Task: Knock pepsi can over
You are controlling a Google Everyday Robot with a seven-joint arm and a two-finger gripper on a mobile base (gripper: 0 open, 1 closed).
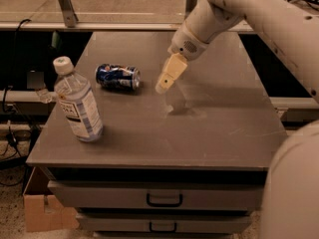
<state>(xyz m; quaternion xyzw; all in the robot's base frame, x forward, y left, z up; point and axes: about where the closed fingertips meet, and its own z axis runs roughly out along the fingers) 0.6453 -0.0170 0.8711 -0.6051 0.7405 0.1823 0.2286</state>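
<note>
Small dark blue aluminium pepsi can (118, 77) lies sideways on grey worktop (214, 123). Gripper (162, 87) hovers beside it, fingers (170, 72) open, empty. Knock-over judged complete; next, withdraw clear.

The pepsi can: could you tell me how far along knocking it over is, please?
Done: the can lies on its side on the table. In hand: nothing; the gripper hangs beside the can, apart from it. Left: nothing that shows. The bottle stands upright, untouched.
</note>
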